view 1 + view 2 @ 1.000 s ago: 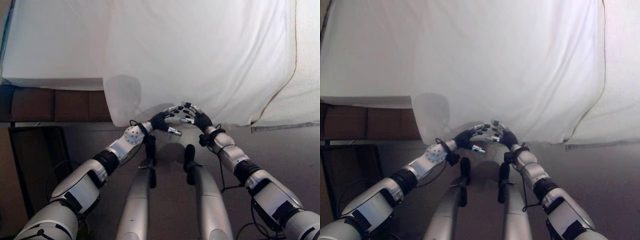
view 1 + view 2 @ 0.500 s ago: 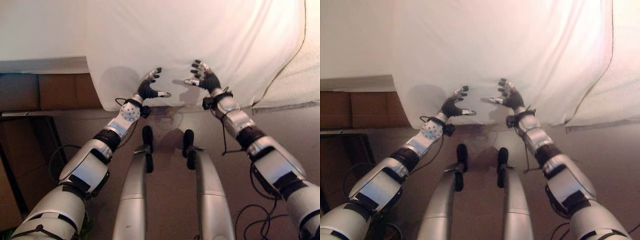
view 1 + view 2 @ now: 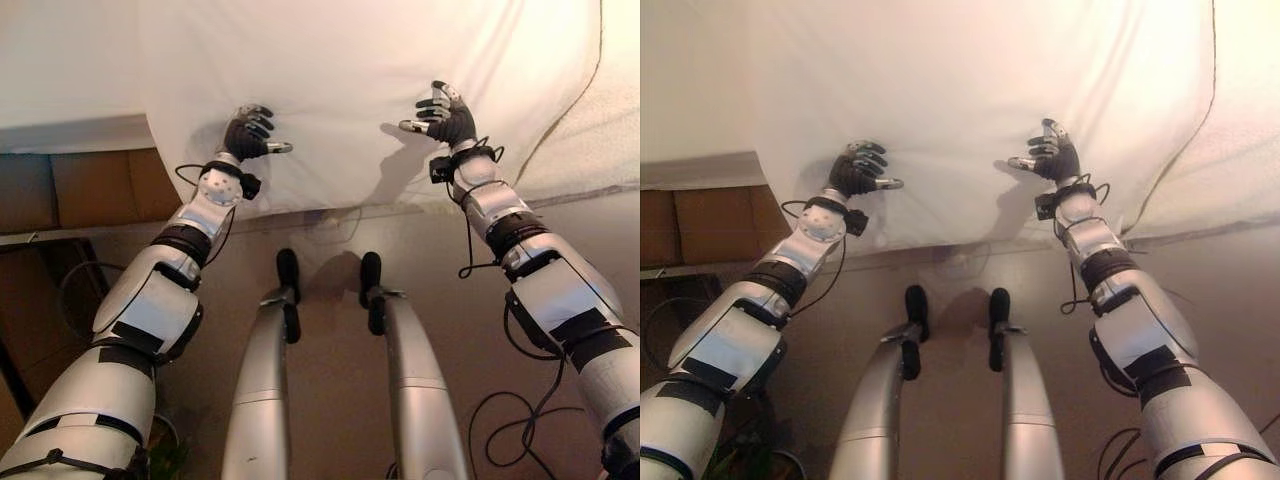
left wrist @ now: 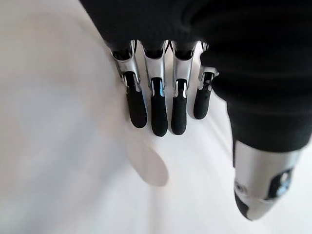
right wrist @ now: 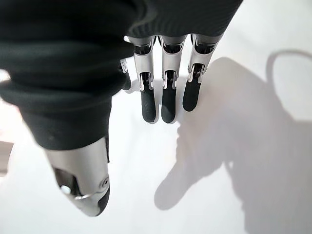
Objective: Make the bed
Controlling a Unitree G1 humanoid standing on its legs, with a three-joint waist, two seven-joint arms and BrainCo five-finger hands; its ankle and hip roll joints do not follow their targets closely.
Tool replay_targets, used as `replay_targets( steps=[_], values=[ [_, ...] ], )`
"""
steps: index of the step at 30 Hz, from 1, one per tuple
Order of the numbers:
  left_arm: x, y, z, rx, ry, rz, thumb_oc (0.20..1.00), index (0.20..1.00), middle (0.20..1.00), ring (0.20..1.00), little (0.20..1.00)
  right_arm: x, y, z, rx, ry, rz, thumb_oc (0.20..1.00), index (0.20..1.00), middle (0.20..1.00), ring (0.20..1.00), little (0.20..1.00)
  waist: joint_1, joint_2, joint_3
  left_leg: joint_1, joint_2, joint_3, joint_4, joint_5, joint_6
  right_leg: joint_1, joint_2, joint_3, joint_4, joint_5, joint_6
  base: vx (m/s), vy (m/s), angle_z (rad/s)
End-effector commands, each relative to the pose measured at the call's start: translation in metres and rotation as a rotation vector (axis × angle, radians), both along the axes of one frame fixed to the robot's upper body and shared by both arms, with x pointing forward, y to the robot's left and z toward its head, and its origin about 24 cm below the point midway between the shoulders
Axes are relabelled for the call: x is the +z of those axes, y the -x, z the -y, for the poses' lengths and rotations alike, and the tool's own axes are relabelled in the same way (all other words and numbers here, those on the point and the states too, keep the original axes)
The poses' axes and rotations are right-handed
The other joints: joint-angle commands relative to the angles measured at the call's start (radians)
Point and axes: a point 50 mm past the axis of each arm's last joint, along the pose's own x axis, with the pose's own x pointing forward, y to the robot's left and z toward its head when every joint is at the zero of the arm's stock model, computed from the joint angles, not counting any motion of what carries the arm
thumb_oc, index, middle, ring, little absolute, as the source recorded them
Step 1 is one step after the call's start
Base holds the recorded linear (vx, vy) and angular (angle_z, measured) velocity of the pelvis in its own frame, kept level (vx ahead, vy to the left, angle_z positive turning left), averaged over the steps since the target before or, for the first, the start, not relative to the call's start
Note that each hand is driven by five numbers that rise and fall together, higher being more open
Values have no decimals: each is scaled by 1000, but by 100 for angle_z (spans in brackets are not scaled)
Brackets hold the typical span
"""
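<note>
Slippage is the risk: the white cotton sheet (image 3: 380, 70) overhangs the bed's near edge, and both the left hand (image 3: 245, 133) and right hand (image 3: 445, 115) touch it, fingers relaxed and gripping nothing, so a pull may miss.

sheet (image 3: 380, 70) on bed, hanging over edge

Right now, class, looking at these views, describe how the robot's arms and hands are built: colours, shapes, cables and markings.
Both arms are silver-grey rounded shells with black bands at the joints. The left hand and right hand have dark ribbed covers over back and wrist, and silver fingers with dark rounded tips, the thumb set apart. A round silver disc sits at the left wrist. Thin black cables loop beside both wrists.
</note>
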Motion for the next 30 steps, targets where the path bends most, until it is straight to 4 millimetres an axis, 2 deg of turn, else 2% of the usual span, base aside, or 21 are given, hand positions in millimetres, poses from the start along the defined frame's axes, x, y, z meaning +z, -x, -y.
replay_targets(
  steps=[1,2,5,6,7,8,10,11,12,13,14,15,16,17,21,26,27,28,29,30],
  values=[
    [-4,6,-28,98,128,30,1000,1000,1000,1000,1000,5,9,42,-160,5,19,1000,1000,1000,1000,1000,25,21,-87,67,-43,22,-65,-56,-38,65,15,-25,-178,91,57,24,-36,8],
    [-13,12,-45,149,168,24,1000,1000,1000,1000,1000,-4,15,65,-238,-13,-4,1000,1000,1000,1000,1000,29,25,-83,109,-51,12,-130,-27,-44,109,18,-34,-237,114,62,23,-43,7],
    [-36,22,-67,217,194,-17,1000,1000,1000,1000,1000,-25,27,94,-332,-51,-57,1000,1000,1000,1000,1000,35,30,-85,166,-60,-7,-213,11,-50,176,20,-49,-322,140,67,40,-53,12],
    [-44,25,-70,230,199,-36,1000,1000,1000,1000,1000,-35,30,100,-352,-60,-82,1000,1000,1000,1000,1000,37,30,-89,179,-63,-12,-231,18,-49,187,20,-53,-335,147,70,28,-27,12],
    [-45,25,-70,230,199,-38,1000,1000,1000,1000,1000,-36,30,101,-352,-60,-84,1000,1000,1000,1000,1000,37,30,-89,184,-63,-13,-235,20,-49,191,20,-54,-339,148,70,59,-15,8],
    [-65,34,-81,247,79,-117,1000,1000,1000,1000,1000,-57,39,115,-391,-75,-139,1000,1000,1000,1000,1000,42,35,-92,227,-67,-18,-268,25,-45,234,19,-52,-375,161,76,56,-5,6],
    [-89,44,-90,264,106,-167,1000,1000,1000,1000,1000,-82,48,126,-415,-119,-185,1000,1000,1000,1000,1000,49,35,-105,263,-73,-22,-293,36,-43,273,16,-50,-406,178,78,79,-16,5],
    [-111,56,-98,288,147,-209,1000,1000,1000,1000,1000,-102,56,130,-427,-156,-220,1000,1000,1000,1000,1000,52,35,-111,306,-73,-26,-326,43,-43,321,16,-48,-440,188,82,64,-10,3],
    [-111,56,-98,288,147,-209,1000,1000,1000,1000,1000,-102,56,130,-427,-156,-220,1000,1000,1000,1000,1000,52,35,-111,307,-73,-26,-327,44,-43,321,16,-49,-441,188,82,117,1,1],
    [-148,72,-101,311,192,-287,1000,1000,1000,1000,1000,-137,69,133,-436,-210,-292,1000,1000,1000,1000,1000,58,35,-126,372,-72,-30,-377,50,-43,386,15,-47,-485,195,87,126,-5,-1],
    [-170,82,-99,315,224,-342,1000,1000,1000,1000,1000,-162,79,133,-447,-217,-360,1000,1000,1000,1000,1000,60,36,-135,412,-74,-33,-408,63,-48,428,15,-49,-518,208,91,122,-4,-3],
    [-170,82,-99,315,224,-343,1000,1000,1000,1000,1000,-162,79,133,-447,-217,-361,1000,1000,1000,1000,1000,60,35,-137,412,-75,-33,-411,67,-48,428,15,-50,-522,212,91,131,1,4],
    [-204,101,-97,319,242,-443,1000,1000,1000,1000,1000,-193,96,135,-459,-238,-445,1000,1000,1000,1000,1000,64,35,-165,471,-76,-41,-450,73,-45,486,13,-50,-557,223,96,141,4,9],
    [-222,112,-94,319,271,-497,1000,1000,1000,1000,1000,-215,109,133,-459,-258,-505,1000,1000,1000,1000,1000,67,35,-176,505,-76,-42,-468,83,-47,522,13,-51,-575,233,97,196,-1,12],
    [-279,155,-80,305,289,-693,1000,1000,1000,1000,1000,-263,144,124,-430,-259,-630,1000,1000,1000,1000,1000,70,23,-229,621,-71,-52,-540,94,-46,640,19,-48,-648,250,106,119,-8,0],
    [-327,196,-52,238,295,-919,1000,1000,1000,1000,1000,-314,190,108,-417,-295,-798,1000,1000,1000,1000,1000,65,21,-301,730,-65,-57,-594,107,-52,740,26,-36,-690,261,108,52,2,-3],
    [-327,196,-52,238,295,-919,1000,1000,1000,1000,1000,-314,190,108,-417,-295,-798,1000,1000,1000,1000,1000,65,21,-301,731,-65,-57,-595,107,-52,741,27,-36,-691,261,108,45,1,-3],
    [-341,211,-44,226,306,-991,1000,1000,1000,1000,1000,-332,207,99,-394,-292,-879,1000,1000,1000,1000,1000,65,20,-333,767,-59,-56,-605,106,-49,773,29,-36,-694,252,106,44,-2,-1],
    [-348,218,-36,201,302,-1030,1000,1000,1000,1000,1000,-342,217,92,-380,-287,-929,1000,1000,1000,1000,1000,65,20,-349,785,-57,-56,-612,107,-49,792,28,-36,-697,254,107,44,-2,-1],
    [-348,219,-36,201,302,-1030,1000,1000,1000,1000,1000,-342,217,92,-380,-287,-929,1000,1000,1000,1000,1000,65,20,-348,786,-57,-56,-613,107,-49,793,28,-36,-698,254,107,0,0,0]
  ],
)
